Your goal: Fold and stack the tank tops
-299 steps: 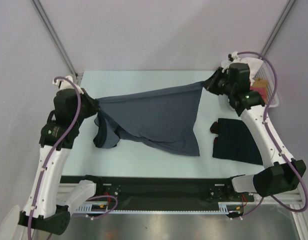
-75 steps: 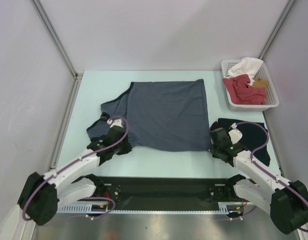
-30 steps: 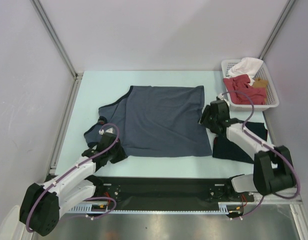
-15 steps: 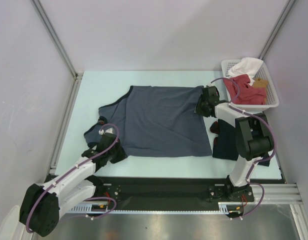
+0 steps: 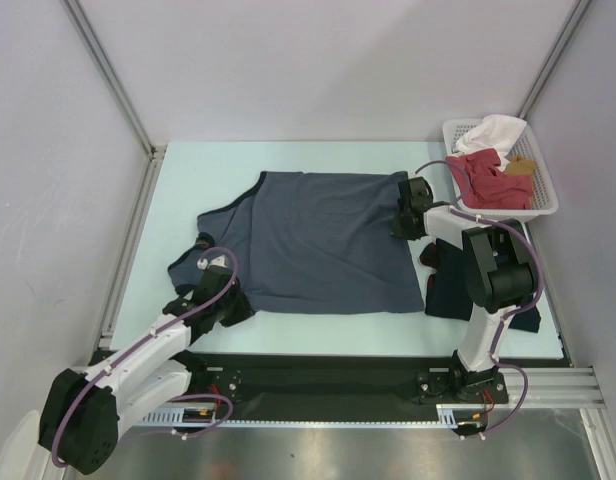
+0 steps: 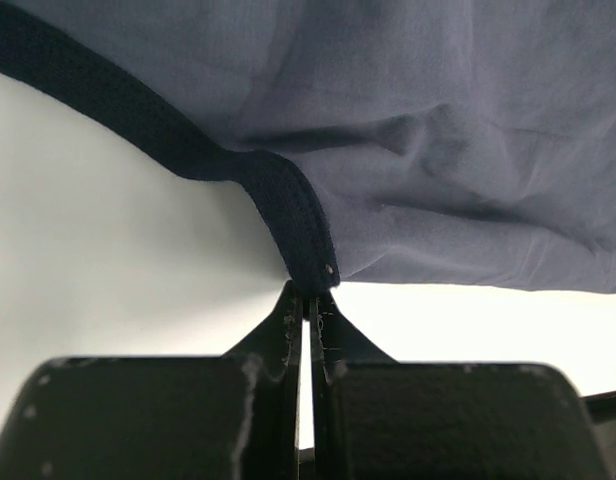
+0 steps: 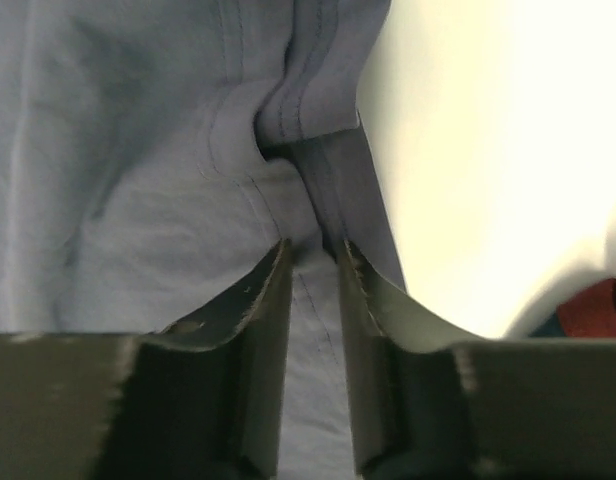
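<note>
The slate-blue tank top (image 5: 323, 240) lies spread flat in the middle of the table (image 5: 178, 190). At its 7 o'clock corner the left gripper (image 6: 308, 300) is clenched on the dark binding of the strap. At its 2 o'clock corner the right gripper (image 7: 313, 250) straddles a raised fold of hem, jaws narrowly apart; whether they pinch it cannot be told. The navy tank top (image 5: 443, 290) lies folded at the table's 4 o'clock. A basket (image 5: 503, 213) at 2 o'clock holds a red garment (image 5: 488, 180) and a white garment (image 5: 493, 130).
</note>
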`<state>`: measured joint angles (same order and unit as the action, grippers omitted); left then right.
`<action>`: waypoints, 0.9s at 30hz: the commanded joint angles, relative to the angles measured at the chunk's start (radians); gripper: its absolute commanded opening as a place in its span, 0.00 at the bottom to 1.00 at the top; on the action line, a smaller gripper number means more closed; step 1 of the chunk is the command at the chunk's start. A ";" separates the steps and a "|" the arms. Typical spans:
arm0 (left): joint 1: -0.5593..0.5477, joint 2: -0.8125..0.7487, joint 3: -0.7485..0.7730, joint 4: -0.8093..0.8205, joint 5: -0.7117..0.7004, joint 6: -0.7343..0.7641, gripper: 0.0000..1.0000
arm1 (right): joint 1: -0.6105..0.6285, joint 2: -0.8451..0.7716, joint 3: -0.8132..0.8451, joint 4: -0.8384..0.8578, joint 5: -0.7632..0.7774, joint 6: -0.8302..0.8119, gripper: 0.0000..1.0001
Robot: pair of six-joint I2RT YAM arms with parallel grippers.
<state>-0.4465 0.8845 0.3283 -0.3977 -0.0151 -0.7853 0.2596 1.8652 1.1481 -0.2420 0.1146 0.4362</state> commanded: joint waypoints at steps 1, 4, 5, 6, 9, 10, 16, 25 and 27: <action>0.006 -0.016 0.003 0.011 -0.009 0.012 0.00 | 0.006 0.015 0.038 0.000 -0.020 -0.013 0.25; 0.006 -0.018 0.002 0.008 -0.011 0.012 0.00 | 0.000 0.011 0.042 -0.002 0.000 -0.010 0.03; 0.006 -0.018 0.002 0.010 -0.011 0.012 0.00 | -0.005 0.008 0.045 -0.005 0.006 -0.004 0.00; 0.008 -0.018 0.002 0.007 -0.013 0.012 0.00 | -0.017 0.005 0.047 -0.008 0.010 -0.001 0.00; 0.006 -0.021 0.002 0.003 -0.014 0.012 0.00 | -0.039 -0.009 0.055 -0.022 0.039 0.010 0.00; 0.006 -0.019 0.003 0.002 -0.016 0.011 0.00 | -0.054 -0.020 0.052 -0.022 0.045 0.012 0.00; 0.006 -0.021 0.003 -0.001 -0.022 0.008 0.00 | -0.097 -0.044 0.025 -0.016 0.071 0.039 0.00; 0.006 -0.033 -0.003 -0.009 -0.023 0.004 0.00 | -0.111 -0.051 0.024 -0.025 0.103 0.055 0.00; 0.006 -0.033 -0.003 -0.004 -0.022 0.004 0.01 | -0.109 -0.043 0.028 -0.019 0.056 0.041 0.20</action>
<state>-0.4465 0.8642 0.3283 -0.4030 -0.0200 -0.7856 0.1566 1.8622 1.1610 -0.2707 0.1768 0.4854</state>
